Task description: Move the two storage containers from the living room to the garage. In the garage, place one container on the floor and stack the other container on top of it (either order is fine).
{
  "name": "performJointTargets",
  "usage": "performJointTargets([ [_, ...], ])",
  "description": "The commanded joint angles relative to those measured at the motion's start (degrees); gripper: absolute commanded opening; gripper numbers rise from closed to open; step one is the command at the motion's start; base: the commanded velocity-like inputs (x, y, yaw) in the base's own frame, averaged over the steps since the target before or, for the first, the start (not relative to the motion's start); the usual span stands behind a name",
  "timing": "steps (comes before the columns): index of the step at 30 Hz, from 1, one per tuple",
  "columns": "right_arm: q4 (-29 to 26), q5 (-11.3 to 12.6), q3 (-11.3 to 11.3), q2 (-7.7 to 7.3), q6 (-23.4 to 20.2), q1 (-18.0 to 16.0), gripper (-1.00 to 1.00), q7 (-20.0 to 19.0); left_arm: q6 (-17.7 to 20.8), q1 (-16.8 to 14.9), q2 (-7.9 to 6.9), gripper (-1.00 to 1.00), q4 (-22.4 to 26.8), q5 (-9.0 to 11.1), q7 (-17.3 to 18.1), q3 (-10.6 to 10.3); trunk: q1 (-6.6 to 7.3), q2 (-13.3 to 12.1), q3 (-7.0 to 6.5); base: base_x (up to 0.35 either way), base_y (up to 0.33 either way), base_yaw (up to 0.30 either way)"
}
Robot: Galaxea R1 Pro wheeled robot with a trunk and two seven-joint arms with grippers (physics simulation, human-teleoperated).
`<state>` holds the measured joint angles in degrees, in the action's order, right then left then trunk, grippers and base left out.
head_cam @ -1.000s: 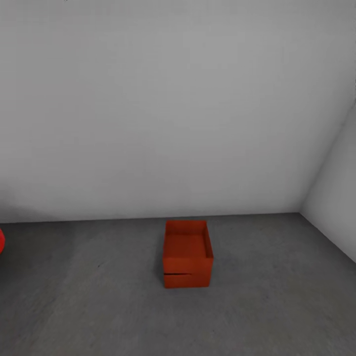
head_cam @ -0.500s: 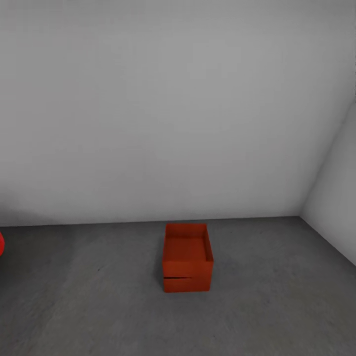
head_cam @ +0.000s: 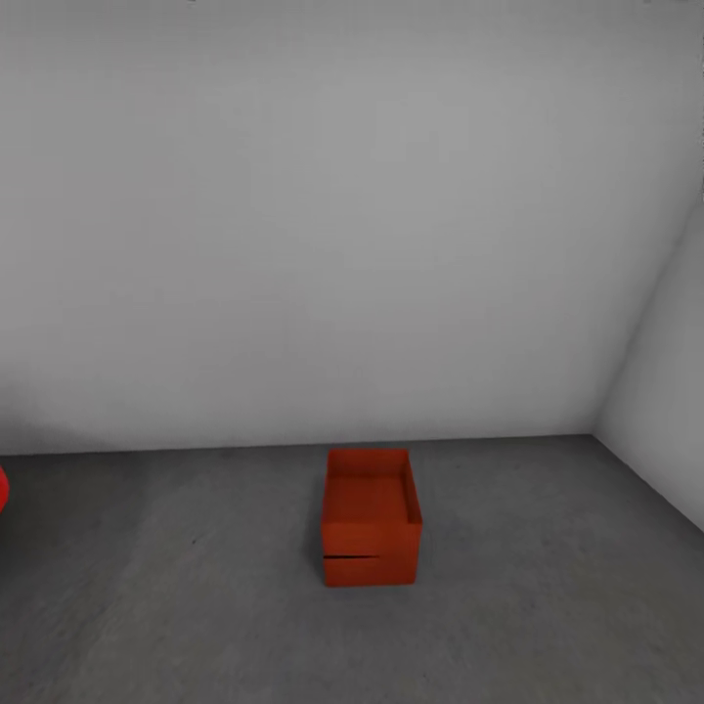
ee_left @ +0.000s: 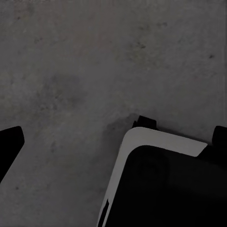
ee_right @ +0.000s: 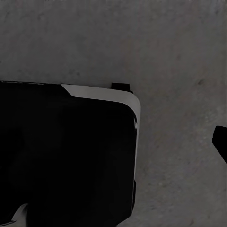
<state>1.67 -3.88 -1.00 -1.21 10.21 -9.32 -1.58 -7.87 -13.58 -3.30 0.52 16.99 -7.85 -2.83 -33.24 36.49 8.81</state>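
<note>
Two stacked containers (head_cam: 371,518) sat on the floor (head_cam: 196,606) near the wall (head_cam: 323,215); end effector states unclear.

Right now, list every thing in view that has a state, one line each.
upper storage container: upright, open-topped, looks empty, stacked on the other.
lower storage container: on the floor, carrying the upper one, near the back wall.
red object: cut off at the picture's edge, cannot tell.

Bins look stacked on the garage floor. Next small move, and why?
Probably just stop and verify. In the head view the top bin sits squarely on the lower bin, a dark seam between them, both on the concrete floor near the white wall. Nothing seems left to carry.
</note>
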Motion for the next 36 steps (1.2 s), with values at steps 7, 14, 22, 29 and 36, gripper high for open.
performJointTargets([
  [7,0.2,-0.4,-0.1,0.00,0.3,-0.1,1.00,-0.1,0.3,0.0,1.41,1.00,-0.3,0.8,0.9,-0.4,-0.02,0.1,-0.56,0.000,0.000,0.000],
  [14,0.2,-0.4,-0.1,0.01,0.3,-0.1,1.00,-0.1,4.2,1.0,1.73,1.00,-0.5,1.1,9.4,-0.4,-0.02,0.1,-1.21,0.000,0.000,0.000],
  [22,0.2,-0.4,-0.1,-0.02,0.3,-0.1,1.00,-0.1,6.2,1.4,1.73,1.00,-0.5,1.3,11.9,-0.4,-0.02,0.1,-1.96,0.000,0.000,0.000],
  [29,0.2,-0.3,-0.1,0.04,0.3,-0.1,1.00,0.2,6.3,1.5,1.72,1.00,-0.5,1.3,11.4,-0.4,-0.02,0.1,-2.61,0.000,0.000,0.000],
  [36,0.2,-0.2,-0.2,0.13,0.3,0.0,1.00,0.8,6.3,1.5,2.03,1.00,-0.5,1.3,5.3,-0.3,-0.02,0.1,-3.26,0.000,0.000,0.000],
])
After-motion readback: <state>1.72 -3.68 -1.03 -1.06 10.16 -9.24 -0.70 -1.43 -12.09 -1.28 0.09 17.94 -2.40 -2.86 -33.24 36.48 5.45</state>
